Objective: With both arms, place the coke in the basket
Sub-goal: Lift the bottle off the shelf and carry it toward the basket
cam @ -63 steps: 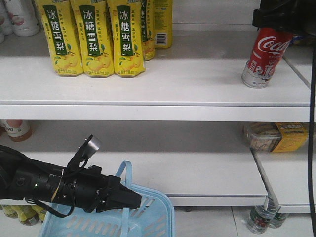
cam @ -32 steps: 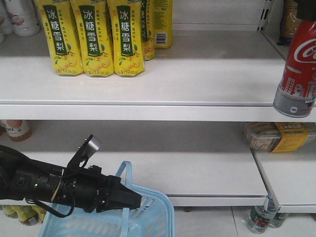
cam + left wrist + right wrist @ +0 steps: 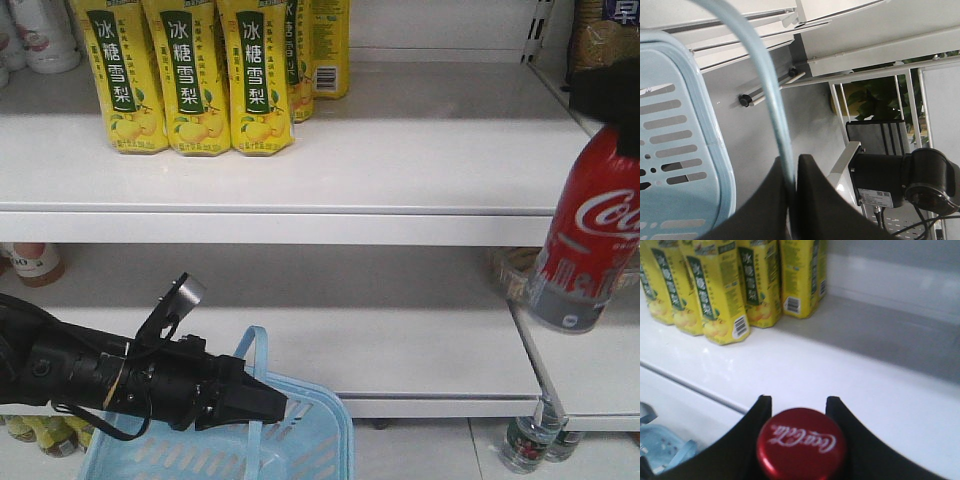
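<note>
The coke (image 3: 585, 240) is a red container with white script, hanging tilted in the air at the far right, in front of the shelf edges. My right gripper (image 3: 612, 125) is shut on its top. In the right wrist view the red cap (image 3: 801, 442) sits between the two black fingers of that gripper (image 3: 799, 401). The light blue basket (image 3: 300, 440) stands at the bottom left, below the lower shelf. My left gripper (image 3: 285, 405) is shut on its pale blue handle (image 3: 767, 90), which runs down between the jaws of the gripper (image 3: 792, 162). The slotted basket wall (image 3: 685, 150) is at the left.
Yellow drink cartons stand at the back left of the upper white shelf (image 3: 400, 150). A wrapped food pack (image 3: 520, 275) lies on the lower shelf (image 3: 400, 340), partly behind the coke. Bottles (image 3: 525, 445) stand on the bottom shelf by the right shelf post.
The coke has left the upper shelf in my right gripper, come toward the camera and dropped lower. The left arm and the basket have not moved.
</note>
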Controlling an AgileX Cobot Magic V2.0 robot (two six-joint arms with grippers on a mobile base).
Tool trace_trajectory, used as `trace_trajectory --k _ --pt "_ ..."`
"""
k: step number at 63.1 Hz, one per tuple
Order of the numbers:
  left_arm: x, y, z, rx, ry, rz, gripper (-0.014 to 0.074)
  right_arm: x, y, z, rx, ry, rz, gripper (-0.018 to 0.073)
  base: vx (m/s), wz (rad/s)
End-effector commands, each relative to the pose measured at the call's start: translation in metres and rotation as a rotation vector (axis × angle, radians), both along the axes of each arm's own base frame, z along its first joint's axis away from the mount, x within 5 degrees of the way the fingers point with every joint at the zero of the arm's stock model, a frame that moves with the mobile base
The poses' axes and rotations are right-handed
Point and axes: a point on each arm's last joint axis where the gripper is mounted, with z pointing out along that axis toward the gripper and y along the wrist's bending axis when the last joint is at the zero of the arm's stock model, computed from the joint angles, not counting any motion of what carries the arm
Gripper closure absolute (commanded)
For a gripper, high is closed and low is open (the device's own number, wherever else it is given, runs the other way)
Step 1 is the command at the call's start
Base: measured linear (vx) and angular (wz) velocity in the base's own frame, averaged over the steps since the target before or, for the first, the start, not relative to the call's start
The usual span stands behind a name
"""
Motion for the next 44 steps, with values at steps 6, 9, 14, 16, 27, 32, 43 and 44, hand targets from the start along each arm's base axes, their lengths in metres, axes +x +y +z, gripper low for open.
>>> trace_trajectory --k 6,9,14,16,27,32,43,44 --pt "0.002 -0.003 0.02 -0.067 -0.059 0.026 0.0601 -0.004 0.003 -0.029 0.136 -0.002 0.002 0.0564 0.0 0.0" --pt "0.002 -0.003 0.02 -0.067 -0.059 0.026 0.0601 -0.005 0.004 -0.045 0.172 0.037 0.007 0.0564 0.0 0.0" --pt "0.002 -0.003 0.02 -0.067 -0.059 0.026 0.0601 -0.004 0.008 -0.071 0.228 0.112 0.017 0.0564 0.0 0.0" --pt "0.002 -0.003 0.02 -0.067 -0.059 0.026 0.0601 -0.003 0.009 -0.078 0.25 0.13 0.027 0.0564 0.0 0.0" --pt "0.002 -0.003 0.02 -0.067 -0.059 0.026 0.0601 -0.005 0.015 -0.113 0.34 0.176 0.071 0.0564 0.0 0.0" --pt "0.002 -0.003 0.02 -0.067 -0.059 0.026 0.0601 -0.006 0.018 -0.121 0.381 0.172 0.1 0.0564 0.0 0.0" --pt "0.002 -0.003 0.02 -0.067 -0.059 0.026 0.0601 -0.003 0.021 -0.135 0.47 0.153 0.12 0.0564 0.0 0.0" --pt "0.002 -0.003 0.02 -0.067 -0.059 0.026 0.0601 -0.001 0.022 -0.137 0.478 0.161 0.12 0.0564 0.0 0.0"
